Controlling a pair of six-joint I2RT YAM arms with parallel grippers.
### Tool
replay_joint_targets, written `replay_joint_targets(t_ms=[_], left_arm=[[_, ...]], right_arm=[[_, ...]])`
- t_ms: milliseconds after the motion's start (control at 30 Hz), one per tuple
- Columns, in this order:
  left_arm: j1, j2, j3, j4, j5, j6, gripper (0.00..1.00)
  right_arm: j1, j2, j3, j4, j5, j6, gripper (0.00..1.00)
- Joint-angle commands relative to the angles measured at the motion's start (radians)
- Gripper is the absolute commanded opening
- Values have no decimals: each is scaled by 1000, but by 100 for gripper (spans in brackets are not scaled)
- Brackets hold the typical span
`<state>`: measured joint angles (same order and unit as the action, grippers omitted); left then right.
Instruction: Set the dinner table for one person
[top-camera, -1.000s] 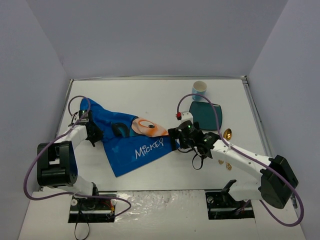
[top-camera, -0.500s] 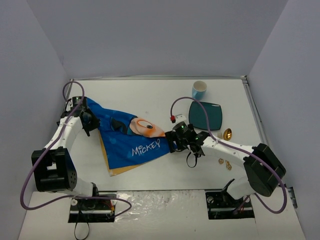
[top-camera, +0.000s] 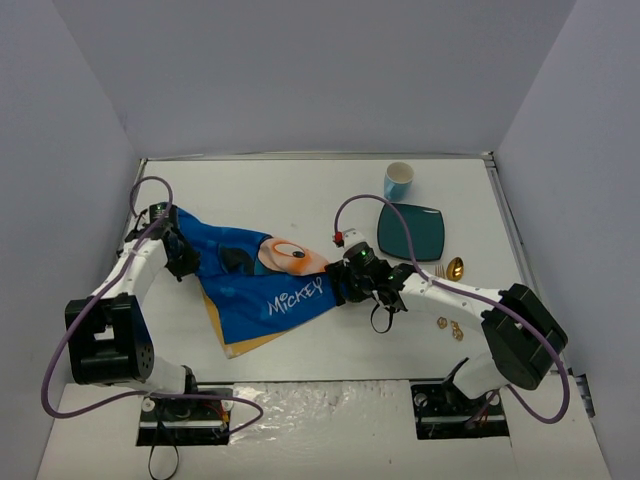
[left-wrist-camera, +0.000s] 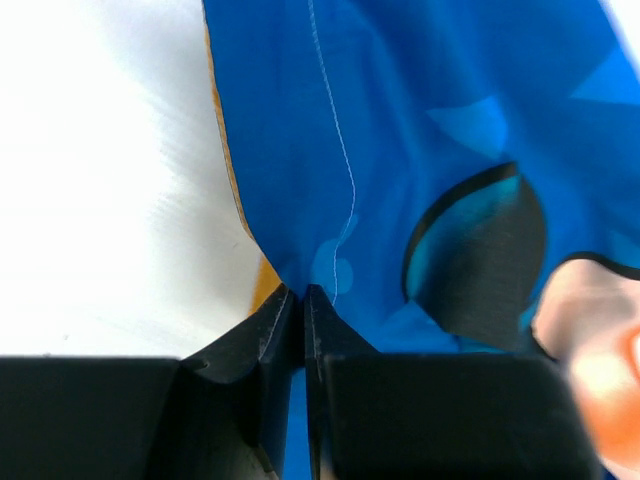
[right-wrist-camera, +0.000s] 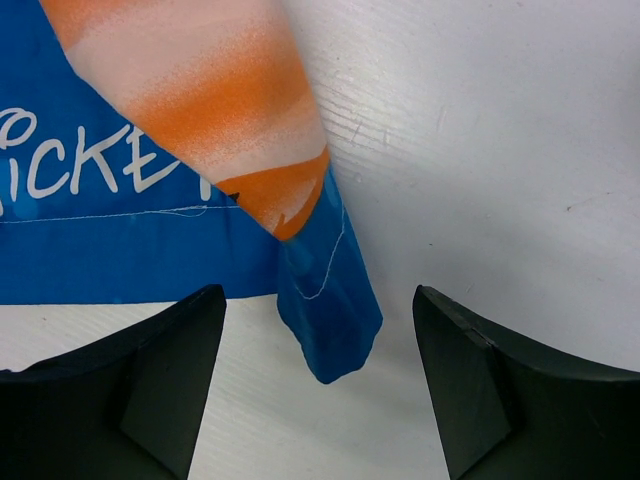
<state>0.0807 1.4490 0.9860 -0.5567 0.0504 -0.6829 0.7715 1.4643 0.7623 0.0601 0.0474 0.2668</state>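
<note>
Close under my left wrist, my left claw (left-wrist-camera: 297, 292) is pinched tight on the edge of the blue placemat (left-wrist-camera: 400, 150), its orange underside showing. Only the right wrist view shows my right claw (right-wrist-camera: 316, 296) wide apart, astride a loose corner and gripping nothing. From above, both arms reach to opposite ends of the placemat, which lies on the matte-white dinner table (top-camera: 300, 190).

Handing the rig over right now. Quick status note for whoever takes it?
Left end effector: shut on the left corner of the blue Mickey cloth placemat.
Right end effector: open, straddling its right corner.
Placemat lies creased on the matte-white dinner table, not flat.
Teal square plate, light-blue cup, gold spoon sit at right, unplaced.
To do: flatten placemat, then set everything.
</note>
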Motion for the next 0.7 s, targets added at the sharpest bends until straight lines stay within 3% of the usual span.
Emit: replay_joint_targets(t_ms=[0,300,367,467,667], left_arm=[[2,-35,-34,21,-38,-10,12],[2,-19,-72,50,-41,-14,18],[2,-16,-72,50,-40,-18,16],[2,-19,-55,38,-38,-17,0],[2,-46,25,-15,-41,2,0]], right_arm=[[-3,-27,3,44,-6,-6,74],[-3,-43,-11,41,-4,-5,75],[-3,-47,-13,41,-1,-5,76],[-4,-54,-17,40,0,-5,75],[-4,-49,-24,43,6,-14,72]])
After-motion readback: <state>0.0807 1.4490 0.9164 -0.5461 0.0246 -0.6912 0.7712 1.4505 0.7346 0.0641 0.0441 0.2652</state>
